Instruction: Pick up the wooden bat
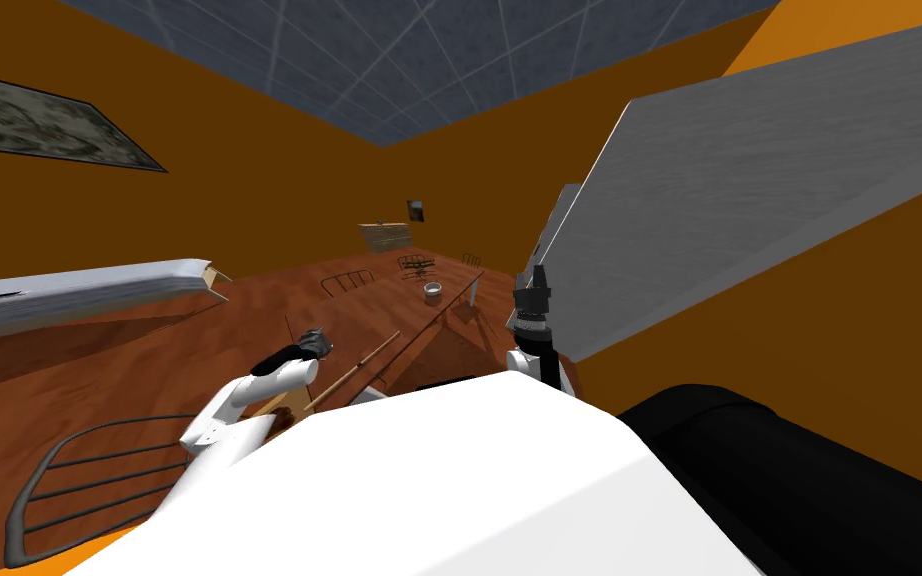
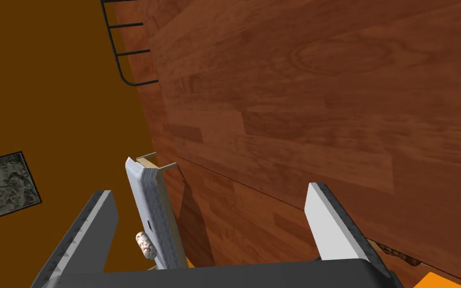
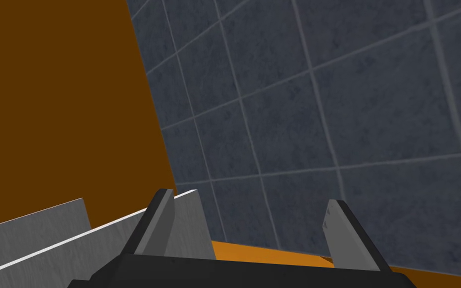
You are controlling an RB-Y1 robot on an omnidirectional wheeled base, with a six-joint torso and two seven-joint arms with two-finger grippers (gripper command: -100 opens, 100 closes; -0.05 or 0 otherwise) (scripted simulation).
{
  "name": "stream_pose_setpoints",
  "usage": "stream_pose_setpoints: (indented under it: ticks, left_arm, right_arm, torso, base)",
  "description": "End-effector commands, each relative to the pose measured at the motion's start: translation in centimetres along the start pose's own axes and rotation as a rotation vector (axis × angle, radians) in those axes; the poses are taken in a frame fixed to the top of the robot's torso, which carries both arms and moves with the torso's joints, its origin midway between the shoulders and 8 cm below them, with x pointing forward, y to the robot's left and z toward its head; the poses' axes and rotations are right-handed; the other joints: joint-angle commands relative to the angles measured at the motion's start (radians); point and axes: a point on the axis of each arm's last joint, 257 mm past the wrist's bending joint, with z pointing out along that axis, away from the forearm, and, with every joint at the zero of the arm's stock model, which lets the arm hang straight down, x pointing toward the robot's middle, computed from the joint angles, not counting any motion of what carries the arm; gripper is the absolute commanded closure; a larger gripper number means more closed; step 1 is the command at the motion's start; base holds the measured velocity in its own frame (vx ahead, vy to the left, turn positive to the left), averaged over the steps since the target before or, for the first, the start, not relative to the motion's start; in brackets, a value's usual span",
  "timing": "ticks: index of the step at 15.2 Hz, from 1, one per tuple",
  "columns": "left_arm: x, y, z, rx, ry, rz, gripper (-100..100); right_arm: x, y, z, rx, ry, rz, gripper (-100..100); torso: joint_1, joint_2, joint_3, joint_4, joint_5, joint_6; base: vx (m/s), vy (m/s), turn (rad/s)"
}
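Approach step: the left gripper (image 2: 209,189) hovers over the wooden floor (image 1: 199,340), fingers spread and empty. The wooden bat (image 1: 359,368) lies flat just beside it. Next I would lower it astride the shaft and close. The right gripper (image 3: 249,196) is raised, fingers spread.

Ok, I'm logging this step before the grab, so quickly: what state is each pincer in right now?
Left pincer: open, holding nothing.
Right pincer: open, holding nothing.
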Motion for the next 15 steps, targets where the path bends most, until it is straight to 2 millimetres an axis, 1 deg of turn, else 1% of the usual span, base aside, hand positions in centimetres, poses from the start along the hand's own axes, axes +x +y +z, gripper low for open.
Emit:
stream_pose_setpoints:
  ticks: [1, 3, 4, 6, 7, 9, 10, 12, 13, 14, 15]
  left_arm:
    - [-1.1, 1.5, 0.7, -0.064, -0.029, -0.034, -100]
    - [-1.4, 2.5, 0.7, -0.099, -0.039, -0.034, -100]
    - [-2.2, 3.6, 1.1, -0.141, -0.058, -0.065, -100]
    - [-2.4, 4.4, 1.0, -0.171, -0.067, -0.065, -100]
    - [-3.0, 5.6, 1.3, -0.215, -0.085, -0.096, -100]
    - [-3.2, 6.3, 1.1, -0.242, -0.093, -0.096, -100]
    - [-3.7, 7.5, 1.3, -0.286, -0.11, -0.127, -100]
    - [-3.9, 8.1, 1.1, -0.312, -0.117, -0.128, -100]
    - [-4.3, 9.4, 1.1, -0.357, -0.133, -0.158, -100]
    - [-4.4, 9.9, 0.9, -0.377, -0.139, -0.159, -100]
    - [-4.4, 9.9, 0.9, -0.38, -0.139, -0.159, -100]
  right_arm:
    - [0.0, 0.0, 0.0, 0.0, 0.0, 0.0, 0]
    - [0.0, 0.0, 0.0, 0.0, 0.0, 0.0, 0]
    - [0.0, 0.0, 0.0, 0.0, 0.0, 0.0, 0]
    - [0.0, 0.0, 0.0, 0.0, 0.0, 0.0, 0]
    - [0.0, 0.0, 0.0, 0.0, 0.0, 0.0, 0]
    - [0.0, 0.0, 0.0, 0.0, 0.0, 0.0, 0]
    - [0.0, 0.0, 0.0, 0.0, 0.0, 0.0, 0]
    - [0.0, 0.0, 0.0, 0.0, 0.0, 0.0, 0]
    - [0.0, 0.0, 0.0, 0.0, 0.0, 0.0, 0]
    - [0.0, 0.0, 0.0, 0.0, 0.0, 0.0, 0]
    - [0.0, 0.0, 0.0, 0.0, 0.0, 0.0, 0]
  torso:
    - [0.0, 0.0, 0.0, 0.0, 0.0, 0.0]
    - [0.0, 0.0, 0.0, 0.0, 0.0, 0.0]
    - [0.0, 0.0, 0.0, 0.0, 0.0, 0.0]
    - [0.0, -0.001, 0.0, 0.0, 0.0, 0.0]
    - [0.0, 0.0, 0.0, 0.0, 0.0, 0.0]
    - [0.0, 0.0, 0.0, 0.0, 0.0, 0.0]
    - [0.0, 0.0, 0.0, 0.0, 0.0, 0.0]
    - [0.0, 0.0, 0.0, 0.0, 0.0, 0.0]
    - [0.001, 0.0, 0.0, 0.0, 0.0, 0.0]
    - [0.001, 0.0, 0.0, 0.0, 0.0, 0.0]
    - [0.0, 0.0, 0.0, 0.0, 0.0, 0.0]
  base:
    - [0.021, -0.035, -0.046]
    - [0.024, -0.026, -0.034]
    - [0.029, -0.021, -0.035]
    - [0.029, -0.025, -0.035]
    - [0.024, -0.03, -0.053]
    - [0.023, -0.026, -0.033]
    - [0.024, -0.023, -0.032]
    - [0.025, -0.021, -0.031]
    - [0.024, -0.02, -0.052]
    - [0.027, -0.022, -0.051]
    - [0.019, -0.017, -0.008]
